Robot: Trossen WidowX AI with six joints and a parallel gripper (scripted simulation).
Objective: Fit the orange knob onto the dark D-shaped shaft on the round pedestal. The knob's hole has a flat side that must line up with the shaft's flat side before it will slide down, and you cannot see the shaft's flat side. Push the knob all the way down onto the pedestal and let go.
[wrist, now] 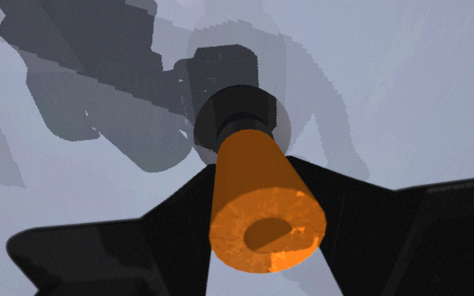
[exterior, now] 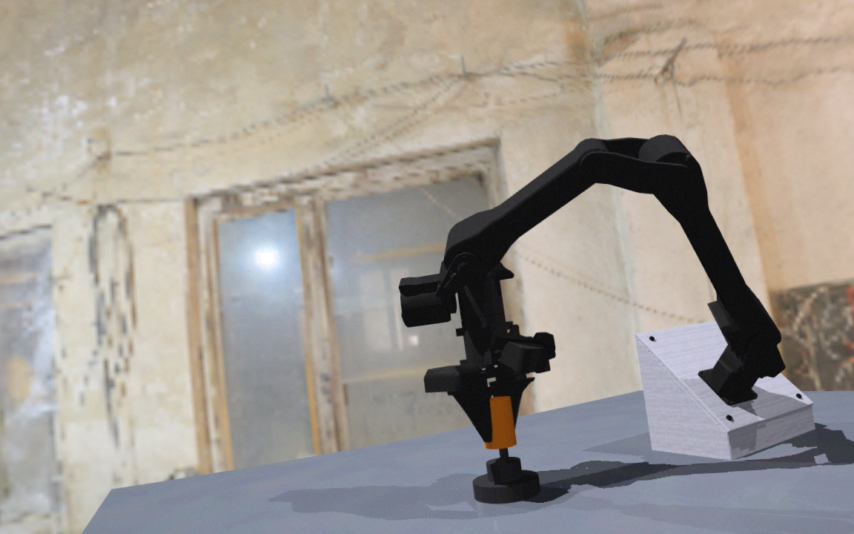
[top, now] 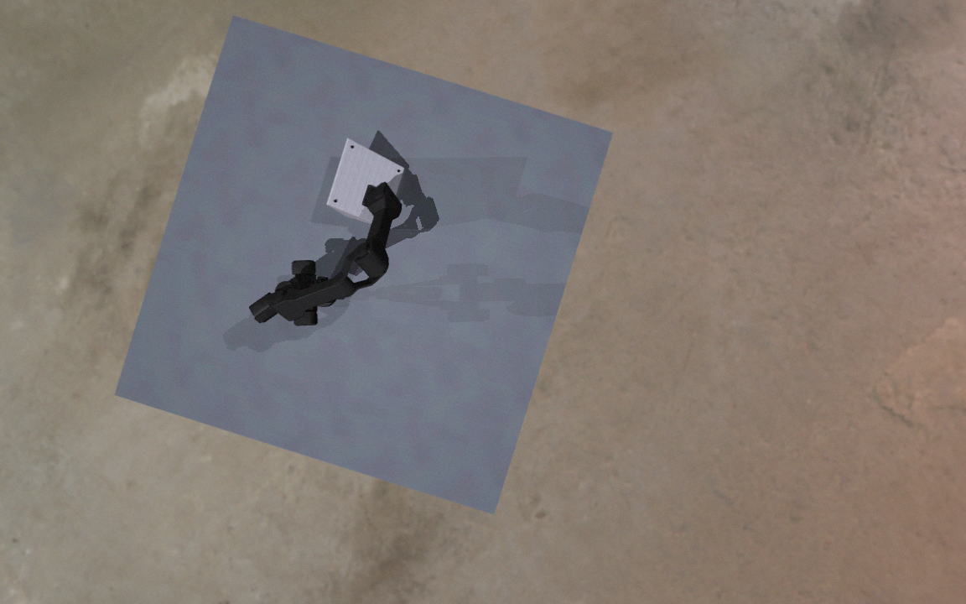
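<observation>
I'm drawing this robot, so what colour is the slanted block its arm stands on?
Whitish grey; exterior view.

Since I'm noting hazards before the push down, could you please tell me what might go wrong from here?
The D-shaped shaft shows below the orange knob, its flat hidden, so the knob could jam if misaligned.

The claw grips the knob's sides; a hard push might make it slip or twist.

Letting go at this height could leave it unseated above the pedestal.
</observation>
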